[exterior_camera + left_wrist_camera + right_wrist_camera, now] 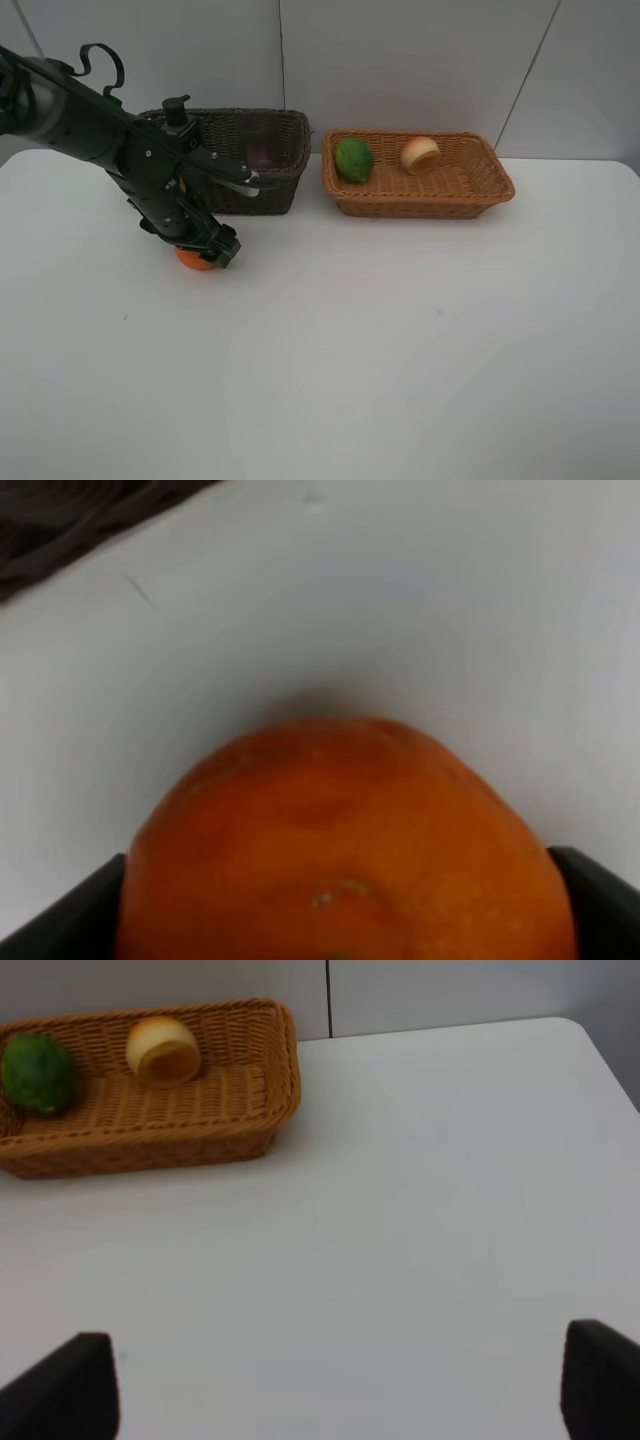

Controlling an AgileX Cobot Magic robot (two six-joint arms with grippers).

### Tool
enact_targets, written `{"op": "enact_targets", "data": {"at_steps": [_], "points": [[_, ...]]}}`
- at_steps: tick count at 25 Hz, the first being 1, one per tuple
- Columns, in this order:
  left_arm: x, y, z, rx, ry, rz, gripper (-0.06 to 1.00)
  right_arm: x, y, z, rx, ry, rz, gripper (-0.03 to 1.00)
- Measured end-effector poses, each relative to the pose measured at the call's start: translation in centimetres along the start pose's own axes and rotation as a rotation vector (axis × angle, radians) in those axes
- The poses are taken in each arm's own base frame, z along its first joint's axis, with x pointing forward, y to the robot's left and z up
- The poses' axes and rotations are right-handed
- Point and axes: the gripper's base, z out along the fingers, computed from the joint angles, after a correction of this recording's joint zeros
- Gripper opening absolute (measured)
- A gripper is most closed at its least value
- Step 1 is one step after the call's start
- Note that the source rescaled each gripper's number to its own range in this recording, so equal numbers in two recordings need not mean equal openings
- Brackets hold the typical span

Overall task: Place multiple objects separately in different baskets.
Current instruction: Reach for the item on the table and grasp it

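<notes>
The tangerine rests on the table just in front of the dark basket, between the spread jaws of the left pincer; being round, smooth and likely soft-skinned, it should be gripped across its widest girth with moderate force.

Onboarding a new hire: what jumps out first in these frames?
The left hand is down on the white table, its open fingers either side of an orange tangerine in front of the dark brown basket. Further right, the light orange-tan basket holds a green oval fruit and a peach.
</notes>
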Motion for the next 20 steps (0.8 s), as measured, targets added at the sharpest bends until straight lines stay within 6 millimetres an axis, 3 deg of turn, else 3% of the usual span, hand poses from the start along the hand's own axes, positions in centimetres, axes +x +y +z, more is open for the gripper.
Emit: {"op": "enact_targets", "data": {"at_steps": [20], "points": [[0.08, -0.11, -0.01, 0.001, 0.010, 0.003, 0.93, 0.00, 0.00, 0.00, 0.000, 0.000, 0.000, 0.95]]}}
